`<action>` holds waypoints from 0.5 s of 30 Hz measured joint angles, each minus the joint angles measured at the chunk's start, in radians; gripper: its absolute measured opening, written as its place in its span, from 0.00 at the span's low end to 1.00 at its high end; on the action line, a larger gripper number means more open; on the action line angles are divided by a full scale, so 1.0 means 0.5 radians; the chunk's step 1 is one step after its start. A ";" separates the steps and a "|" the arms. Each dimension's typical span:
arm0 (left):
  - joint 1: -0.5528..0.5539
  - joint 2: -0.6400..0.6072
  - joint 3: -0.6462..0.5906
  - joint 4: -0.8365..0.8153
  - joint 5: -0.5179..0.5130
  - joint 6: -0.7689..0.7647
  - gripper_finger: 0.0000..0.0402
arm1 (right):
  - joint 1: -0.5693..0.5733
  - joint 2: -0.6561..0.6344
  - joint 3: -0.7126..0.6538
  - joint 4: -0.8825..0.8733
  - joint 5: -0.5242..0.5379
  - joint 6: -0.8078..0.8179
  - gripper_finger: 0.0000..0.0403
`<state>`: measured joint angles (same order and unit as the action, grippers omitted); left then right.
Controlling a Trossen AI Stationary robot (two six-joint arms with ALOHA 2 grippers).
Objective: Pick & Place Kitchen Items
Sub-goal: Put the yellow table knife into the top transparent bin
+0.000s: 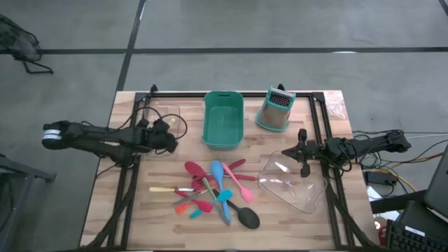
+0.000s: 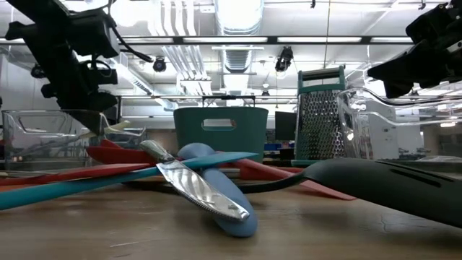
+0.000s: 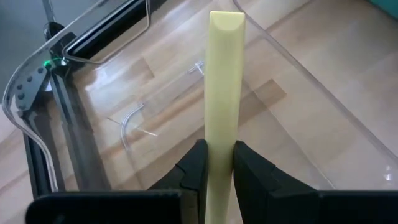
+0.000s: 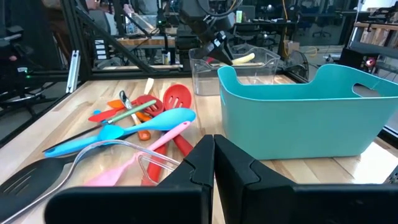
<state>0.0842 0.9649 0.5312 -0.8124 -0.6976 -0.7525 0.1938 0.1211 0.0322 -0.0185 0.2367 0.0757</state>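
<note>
Wooden table (image 1: 140, 210): yellow tool (image 3: 224, 93) clamped in left pincer (image 3: 219, 163).

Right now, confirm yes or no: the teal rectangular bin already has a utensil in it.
No: in the high view the teal rectangular bin shows only its bare teal floor.

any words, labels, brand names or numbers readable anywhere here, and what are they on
None can be read.
The teal bin, the box grater and the utensils show no lettering.
The pale yellow tool in the left claw is plain too.
Any signs in the room behind are too blurred to read.
</note>
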 joint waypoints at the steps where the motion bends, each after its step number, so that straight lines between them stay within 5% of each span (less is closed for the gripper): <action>1: 0.003 0.000 -0.001 0.000 0.000 -0.001 0.14 | 0.000 0.000 0.000 0.000 0.001 0.000 0.02; 15: 0.005 -0.001 0.004 0.003 -0.001 0.101 0.36 | 0.000 0.000 0.000 0.000 0.000 0.001 0.02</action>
<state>0.0868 0.9646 0.5333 -0.8110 -0.6983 -0.7023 0.1938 0.1213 0.0321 -0.0185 0.2369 0.0765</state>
